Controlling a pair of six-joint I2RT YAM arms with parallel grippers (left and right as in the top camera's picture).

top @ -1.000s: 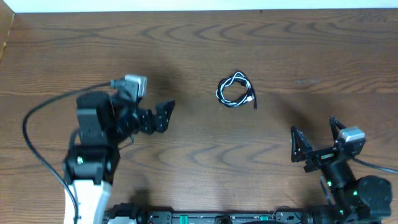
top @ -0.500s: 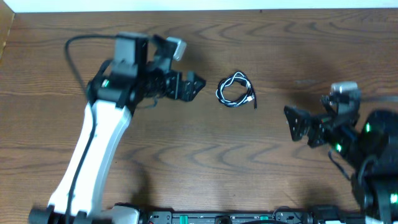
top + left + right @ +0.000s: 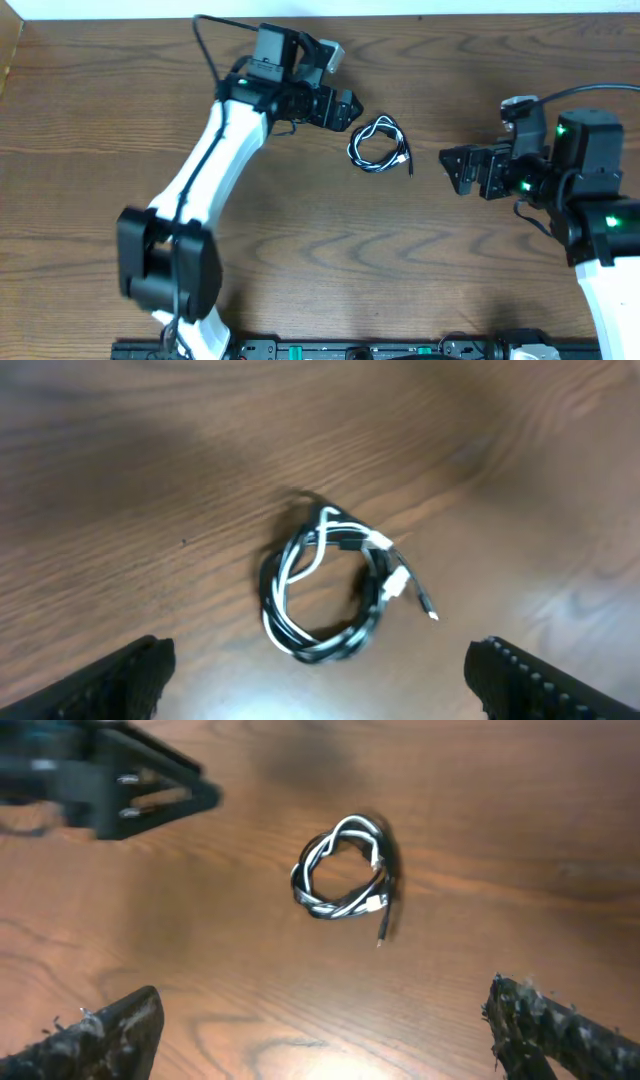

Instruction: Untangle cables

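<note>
**Op 2:** Where's the bundle rn?

**Op 1:** The cables (image 3: 378, 145) are flat on the table (image 3: 100, 220), in the far half and a bit right of mid, well clear of every edge. I've got a black cord and a white cord wound together in one small loop. A white plug (image 3: 402, 158) sits on the loop's right side, and a thin black end pokes out toward the near-right.

**Op 2:** Left arm?

**Op 1:** The left gripper (image 3: 345, 108) sits just beside the loop, on its far-left side, pointing at it and not touching. On my left wrist cam the fingers (image 3: 120, 680) are spread right out to both lower corners. The jaws are wide apart and hold nothing — the coil (image 3: 335, 585) lies on bare wood between and beyond them.

**Op 2:** And the right?

**Op 1:** The right gripper (image 3: 456, 171) is on the loop's right, facing it, farther off than the left one. The jaws are spread there too. On the wrist cam the fingertips (image 3: 110, 1030) sit in the bottom corners with nothing in them. That view has the bundle (image 3: 345, 870) mid-frame and the left gripper's tips top-left.

**Op 2:** Height over the wood?

**Op 1:** Can't tell from overhead. Both wrist cams show the coil untouched — no finger on either cord.
</note>
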